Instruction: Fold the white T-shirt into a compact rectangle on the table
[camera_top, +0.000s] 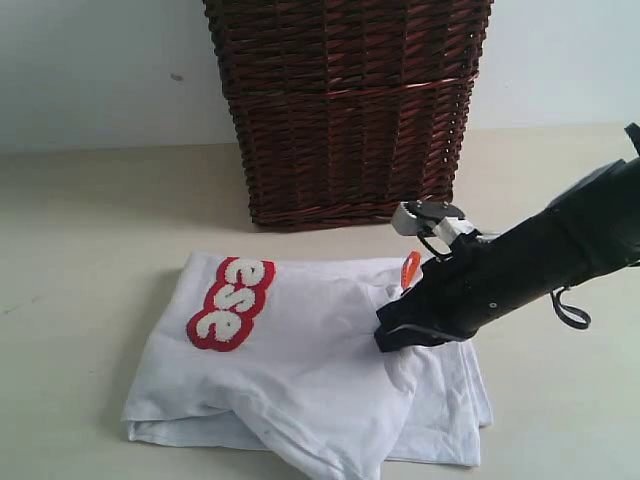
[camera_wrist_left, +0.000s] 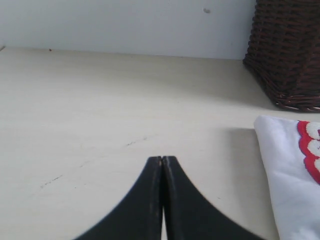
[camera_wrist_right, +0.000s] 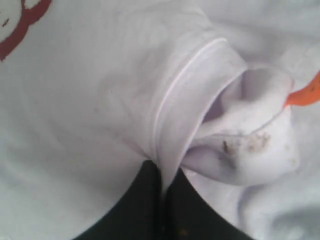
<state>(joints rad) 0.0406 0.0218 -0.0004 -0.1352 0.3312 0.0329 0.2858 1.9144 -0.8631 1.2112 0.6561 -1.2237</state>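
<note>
White cotton, wrinkled and partly folded: the white T-shirt (camera_top: 300, 390) lies on the table (camera_top: 80, 250) near the foot of the wicker basket (camera_top: 345, 110), not touching it. Its red-outlined letters (camera_top: 232, 302) sit on the end of the shirt nearer the basket. The right gripper (camera_wrist_right: 162, 172) rests on the shirt just beside the orange tag (camera_top: 410, 268), its fingers pressed together on a raised ridge of cloth. The left gripper (camera_wrist_left: 162, 160) is off to one side of the basket over bare table, fingers closed tight and holding nothing.
</note>
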